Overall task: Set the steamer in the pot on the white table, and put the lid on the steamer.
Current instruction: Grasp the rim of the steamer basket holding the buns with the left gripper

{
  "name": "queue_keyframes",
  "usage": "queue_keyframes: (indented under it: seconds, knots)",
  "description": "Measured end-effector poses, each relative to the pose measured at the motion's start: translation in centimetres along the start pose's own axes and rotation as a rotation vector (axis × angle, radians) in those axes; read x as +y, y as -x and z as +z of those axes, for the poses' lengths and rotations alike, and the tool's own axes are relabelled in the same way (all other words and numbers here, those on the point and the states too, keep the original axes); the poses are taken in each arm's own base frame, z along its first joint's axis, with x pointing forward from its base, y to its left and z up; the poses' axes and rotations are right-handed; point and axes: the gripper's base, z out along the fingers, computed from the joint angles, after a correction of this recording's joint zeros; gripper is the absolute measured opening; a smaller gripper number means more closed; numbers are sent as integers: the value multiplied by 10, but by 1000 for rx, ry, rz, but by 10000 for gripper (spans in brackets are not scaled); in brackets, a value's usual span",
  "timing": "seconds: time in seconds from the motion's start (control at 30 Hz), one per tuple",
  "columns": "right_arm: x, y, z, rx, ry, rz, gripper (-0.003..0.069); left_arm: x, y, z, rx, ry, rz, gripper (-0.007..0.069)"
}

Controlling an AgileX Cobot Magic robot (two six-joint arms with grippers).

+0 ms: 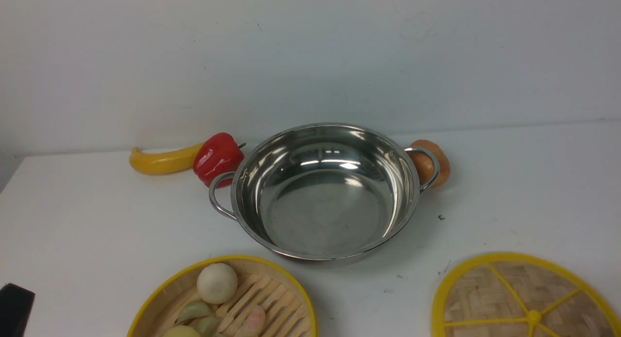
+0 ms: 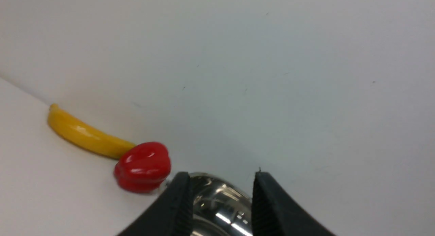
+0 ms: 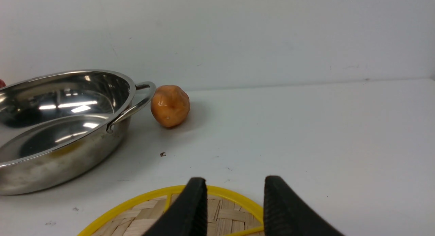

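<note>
White matte tabletop (image 1: 533, 191), few dark specks. Pot (image 1: 325, 216): wide, shallow, shiny steel, two looped handles, empty, straight ahead of the left gripper (image 2: 221, 176), ahead-left of the right gripper (image 3: 235, 179). Lid (image 1: 485, 293): flat woven bamboo disc, yellow rim and spokes, lying under the right gripper. Steamer (image 1: 271, 298): round, yellow rim, slatted wood floor, on the tabletop on the left gripper's side, nearer the robot than the pot. Both grippers: black ribbed fingers apart, holding nothing. Glossy yellow banana (image 1: 162, 161) touching red pepper (image 1: 217, 157), beyond-left of left gripper. Lumpy orange ball (image 3: 170, 106) beside pot handle. Smooth white ball (image 1: 217, 282) inside steamer.
</note>
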Motion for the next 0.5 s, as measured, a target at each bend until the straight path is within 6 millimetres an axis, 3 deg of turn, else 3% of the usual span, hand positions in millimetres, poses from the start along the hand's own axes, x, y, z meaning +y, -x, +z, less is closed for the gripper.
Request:
queue_keyframes:
  seconds: [0.13,0.23,0.4,0.5]
  knots:
    - [0,0,0,0,0,0,250,-22,21,0,10,-31,30,241]
    - [0,0,0,0,0,0,250,-50,45,2,109,-23,124,241]
    - [0,0,0,0,0,0,250,-71,63,9,384,74,351,241]
    - [0,0,0,0,0,0,250,-78,70,19,650,160,509,241]
